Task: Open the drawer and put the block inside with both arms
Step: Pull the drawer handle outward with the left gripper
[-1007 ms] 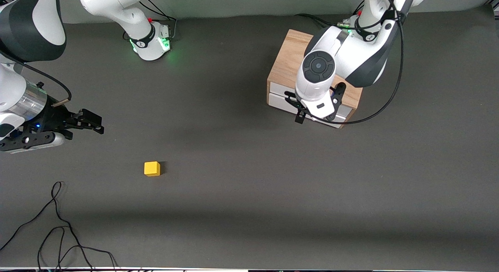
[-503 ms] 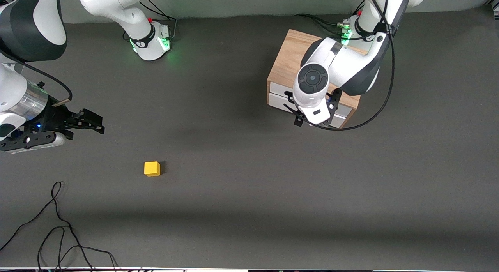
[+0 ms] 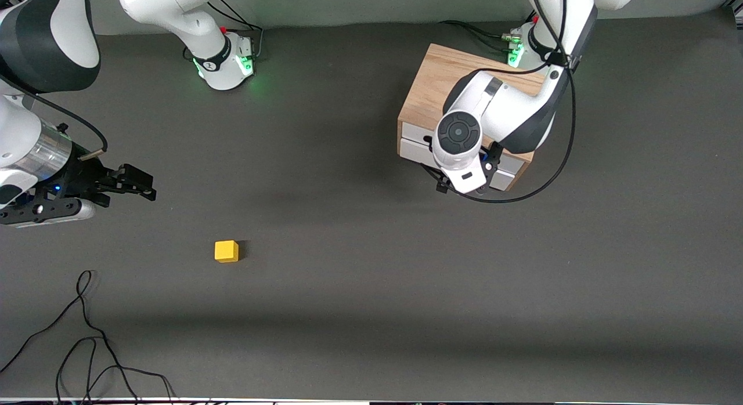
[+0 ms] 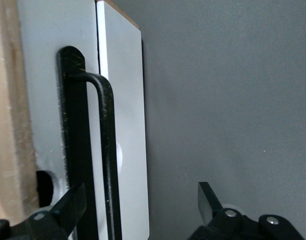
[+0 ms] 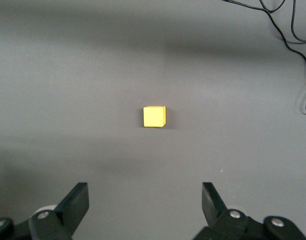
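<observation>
The yellow block (image 3: 226, 251) lies on the dark table, toward the right arm's end, and shows in the right wrist view (image 5: 154, 116). My right gripper (image 3: 145, 184) is open and empty, hovering at that end, apart from the block; its fingers (image 5: 77, 200) frame bare table. The oak cabinet (image 3: 432, 89) stands toward the left arm's end with its white drawer fronts (image 3: 413, 151) shut. My left gripper (image 3: 464, 183) is open at the drawer front. In the left wrist view the black bar handle (image 4: 106, 150) lies between its fingers (image 4: 209, 199), untouched.
Loose black cables (image 3: 87, 335) lie near the front camera at the right arm's end. A black cable (image 3: 551, 167) loops down from the left arm beside the cabinet. The green-lit arm bases (image 3: 229, 62) stand along the table's edge farthest from the front camera.
The left arm has swung its wrist lower and slightly toward the right arm's end, bringing its gripper closer to the drawer front. The right arm and block have not moved.
</observation>
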Robot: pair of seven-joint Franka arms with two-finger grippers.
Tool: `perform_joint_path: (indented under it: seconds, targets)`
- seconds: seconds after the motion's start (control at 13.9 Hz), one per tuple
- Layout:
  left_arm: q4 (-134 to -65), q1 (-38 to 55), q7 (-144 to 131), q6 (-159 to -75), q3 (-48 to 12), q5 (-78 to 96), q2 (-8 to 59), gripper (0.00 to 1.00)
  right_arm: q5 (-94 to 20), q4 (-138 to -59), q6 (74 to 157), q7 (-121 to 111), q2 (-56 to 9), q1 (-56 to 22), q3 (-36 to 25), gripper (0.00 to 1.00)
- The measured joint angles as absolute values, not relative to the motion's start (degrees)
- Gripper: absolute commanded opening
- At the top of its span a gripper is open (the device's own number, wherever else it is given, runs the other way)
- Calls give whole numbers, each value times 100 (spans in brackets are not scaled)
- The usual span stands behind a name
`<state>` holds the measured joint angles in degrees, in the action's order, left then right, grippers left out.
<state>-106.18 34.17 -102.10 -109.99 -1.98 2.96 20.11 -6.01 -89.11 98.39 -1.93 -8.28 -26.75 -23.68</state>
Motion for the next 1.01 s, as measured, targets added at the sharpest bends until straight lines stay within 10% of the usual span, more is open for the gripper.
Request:
perform_joint_path:
  seconds: [1.01]
  targets:
    - [-10605,3416,-10198,-11272,-174,276,2351,100,-915,-8916,9852,103,-984,-2537,-2465,100]
